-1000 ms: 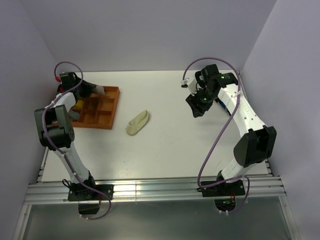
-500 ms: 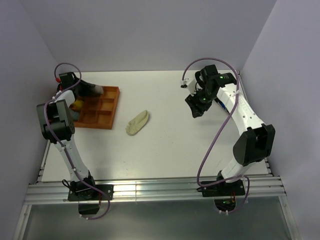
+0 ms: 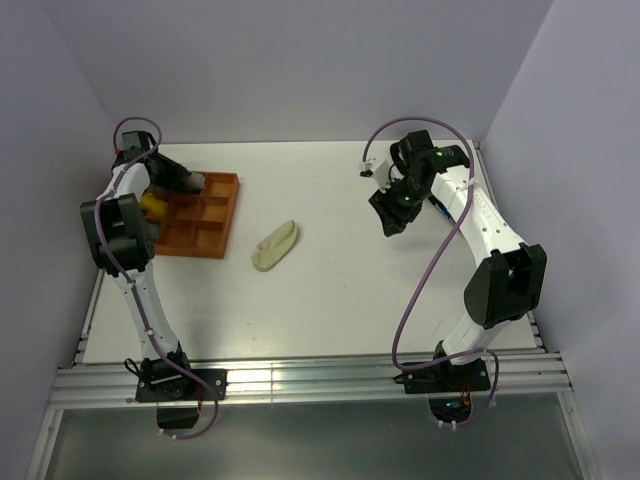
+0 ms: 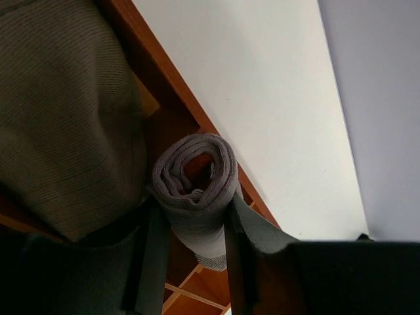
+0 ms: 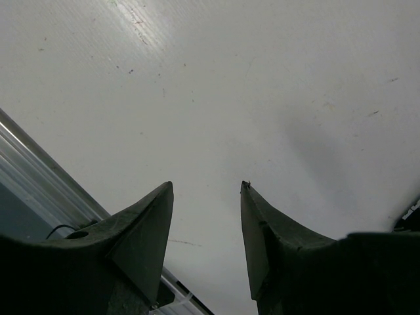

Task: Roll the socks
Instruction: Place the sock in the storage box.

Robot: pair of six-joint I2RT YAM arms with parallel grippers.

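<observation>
1. Since the earlier frame the left arm has swung back toward the far-left corner of the table [image 3: 350, 290], its elbow now a little farther from the wall. The right arm has barely shifted, and the cream sock [image 3: 274, 245] lies where it did.
2. The left gripper [image 4: 193, 216] is partly closed on a grey roll [image 4: 193, 174]. One finger presses each side of the roll, whose spiral end faces the wrist camera.
3. From above, the roll hangs over the far-left part of the tray [image 3: 232, 210], which sits at the left side of the table.
4. The taupe sock [image 4: 65, 111] fills the upper left of the left wrist view, close to the lens and just beside the roll. It lies over the tray's wooden edge; which compartment it is in I cannot tell.
5. The cream sock lies flat on the table, just right of the tray and apart from both grippers.
6. A yellow bundle [image 3: 152, 206] shows in the tray beside the left arm.
7. The right gripper [image 5: 207, 187] hangs over bare table at the far right, its jaws about half open with nothing between them.
</observation>
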